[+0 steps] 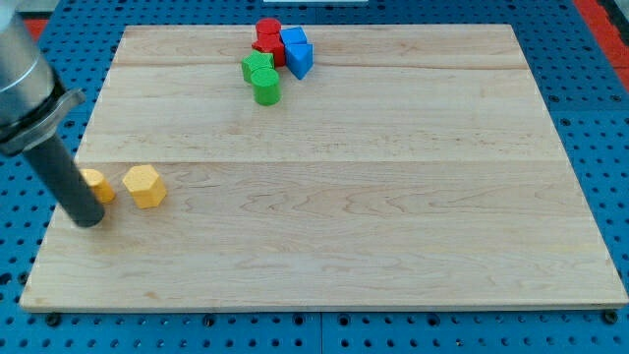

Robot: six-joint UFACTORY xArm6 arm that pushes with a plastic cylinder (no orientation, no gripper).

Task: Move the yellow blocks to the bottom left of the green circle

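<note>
A yellow hexagon block [144, 186] lies near the board's left edge, at mid height. A second yellow block [98, 185] sits just to its left, partly hidden behind my rod. My tip [90, 220] rests on the board touching the lower left side of that second yellow block. The green circle [266, 86] is a green cylinder near the view's top, left of centre, far up and to the right of the yellow blocks. A second green block [257, 66] touches it from above.
Red blocks [268, 35] and blue blocks [298, 51] cluster against the green ones at the view's top. The wooden board [393, 216] lies on a blue pegboard [20, 246]; the board's left edge is close to my tip.
</note>
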